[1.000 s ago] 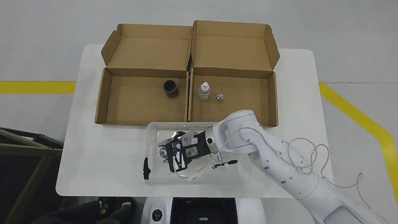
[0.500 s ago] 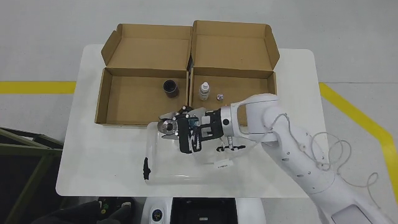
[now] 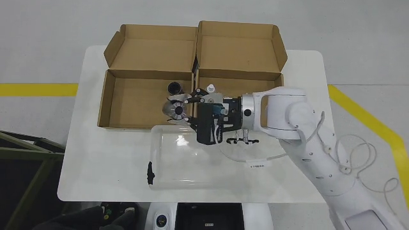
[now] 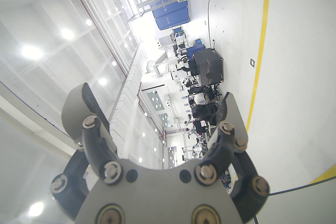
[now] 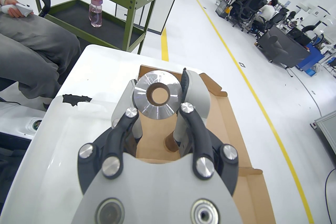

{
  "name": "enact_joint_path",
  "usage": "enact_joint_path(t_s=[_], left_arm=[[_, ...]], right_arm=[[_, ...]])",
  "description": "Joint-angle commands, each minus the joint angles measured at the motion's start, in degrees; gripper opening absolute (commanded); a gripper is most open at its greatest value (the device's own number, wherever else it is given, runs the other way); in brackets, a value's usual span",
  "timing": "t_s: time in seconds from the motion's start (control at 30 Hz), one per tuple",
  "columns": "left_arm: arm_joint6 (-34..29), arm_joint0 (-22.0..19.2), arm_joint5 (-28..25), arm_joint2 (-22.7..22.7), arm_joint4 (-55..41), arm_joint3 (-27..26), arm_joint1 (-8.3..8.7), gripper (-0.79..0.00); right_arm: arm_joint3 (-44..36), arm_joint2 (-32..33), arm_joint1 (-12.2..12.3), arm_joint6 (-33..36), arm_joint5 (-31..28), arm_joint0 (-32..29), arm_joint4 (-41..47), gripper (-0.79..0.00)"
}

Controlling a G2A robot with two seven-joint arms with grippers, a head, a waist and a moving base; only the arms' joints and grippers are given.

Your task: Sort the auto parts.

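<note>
- Your right end effector (image 3: 177, 110) is clamped on a metal ring (image 5: 157, 112), one finger on each side of its rim.
- The ring hangs over the left box (image 3: 134, 105), at 6 o'clock from the black cylinder (image 3: 174, 89) that lies on that box's floor, and near it.
- Edges to mind: the left box's front wall sits just beside the ring at 6 o'clock, and the touching side walls of the left box and the right box (image 3: 262, 96) stand close at 3 o'clock.
- A white part (image 3: 209, 89) in the right box stands just beyond the end effector's body, at 12 o'clock from it.
- Toward 9 o'clock from the ring you see bare cardboard floor out to the box's side wall.
- The clear tray (image 3: 179, 166) lies on the bench (image 3: 83, 134) at 6 o'clock from the boxes, with a black scrap (image 3: 149, 173) at its 8 o'clock corner.
- Your left end effector (image 4: 156, 93) is spread wide, holds nothing, and points about level into the hall.
- Since a second ago: the right end effector was down in the clear tray, half a second ago it was at the tray's 12 o'clock edge, and now it has crossed the front wall into the left box with the ring.
</note>
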Motion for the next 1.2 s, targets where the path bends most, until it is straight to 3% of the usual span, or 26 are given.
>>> enact_joint_path(t_s=[0.0,0.57,1.17], left_arm=[[0.00,0.00,0.00,0.00,0.00,0.00,0.00,0.000],[0.00,0.00,0.00,0.00,0.00,0.00,0.00,0.000],[0.00,0.00,0.00,0.00,0.00,0.00,0.00,0.000]], right_arm=[[-0.03,0.46,0.07,-0.69,0.10,-0.11,-0.09,-0.785],[6.47,0.50,-0.23,-6.74,1.14,1.72,-0.63,-0.785],[23.34,-10.90,-4.18,-6.74,2.25,11.80,0.91,-0.785]])
